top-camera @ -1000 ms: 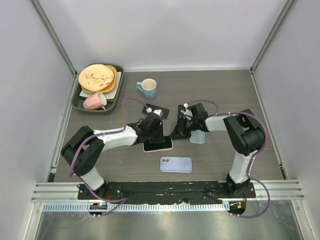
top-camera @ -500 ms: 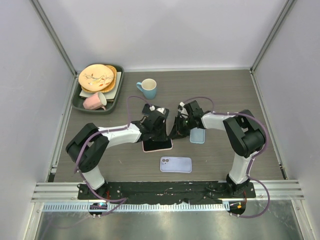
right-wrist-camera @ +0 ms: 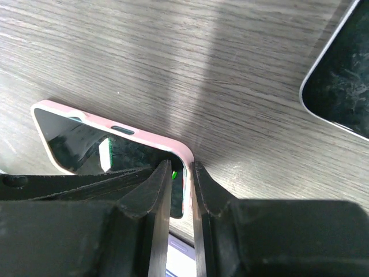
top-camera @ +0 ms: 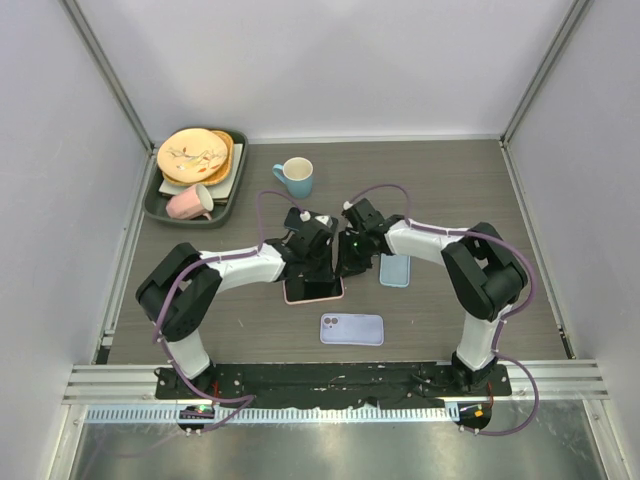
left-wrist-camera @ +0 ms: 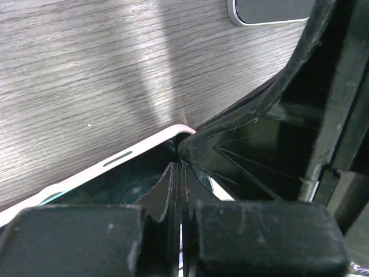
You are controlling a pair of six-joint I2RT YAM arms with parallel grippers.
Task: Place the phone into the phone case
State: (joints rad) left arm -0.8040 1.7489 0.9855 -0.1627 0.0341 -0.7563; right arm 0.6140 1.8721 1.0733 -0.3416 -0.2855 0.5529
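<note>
- At mid-table, the pink case (top-camera: 314,289) lies flat with the phone (right-wrist-camera: 75,147) showing glossy-dark inside its rim. Both arms meet over its far edge.
- Left gripper (left-wrist-camera: 181,167): fingers pressed together, nothing seen between them, tips down at the case's far corner.
- Right gripper (right-wrist-camera: 181,173): fingers close to meeting, the pink rim running into the slit (clamped or merely straddling, I cannot tell).
- Step in hand, by my reading: working at the far corner of the case with both grippers.
- Next move calls for opening the left gripper, then the right.
- Nearby, apart from the work: a pale blue handset (top-camera: 395,271) and a lavender handset (top-camera: 352,329).
</note>
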